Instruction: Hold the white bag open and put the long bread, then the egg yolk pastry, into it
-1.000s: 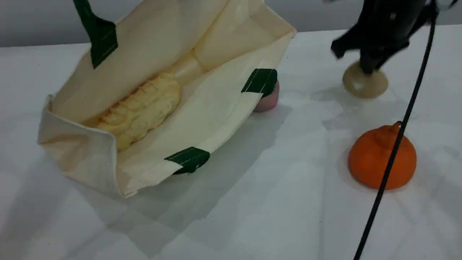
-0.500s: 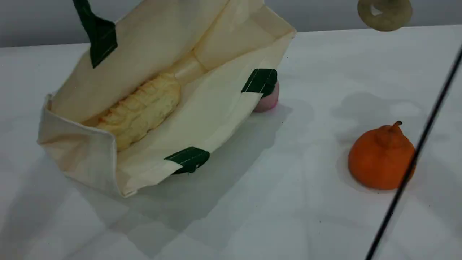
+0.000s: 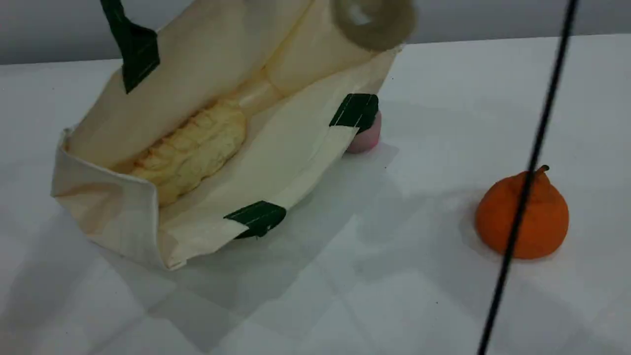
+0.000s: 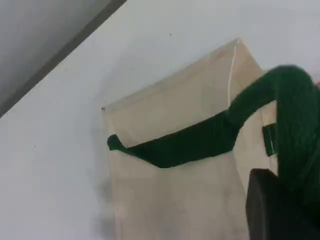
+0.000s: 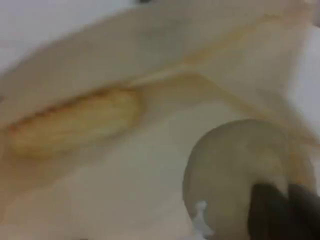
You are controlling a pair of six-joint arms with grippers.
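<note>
Pastry (image 3: 373, 22) motion-blurred, top cut by frame edge. Pink ball (image 3: 366, 135) half hidden behind bag (image 3: 291, 153). Right claw (image 5: 280, 217) blurred, cropped at bottom edge.

- The white bag (image 3: 276, 133) lies on its side on the table (image 3: 404, 276), mouth gaping toward the camera — one dark green strap (image 3: 130, 42) runs up out of the top edge.
- Inside, the long bread (image 3: 190, 148) rests along the bag's lower wall.
- The egg yolk pastry (image 3: 373, 19) hangs blurred at the top edge, above the bag's far right corner.
- A pink ball (image 3: 367, 135) peeks out, touching the bag's right side under a green tab.
- An orange fruit (image 3: 522, 217) sits well apart on the right — a black cable (image 3: 530, 167) crosses in front of it.
</note>
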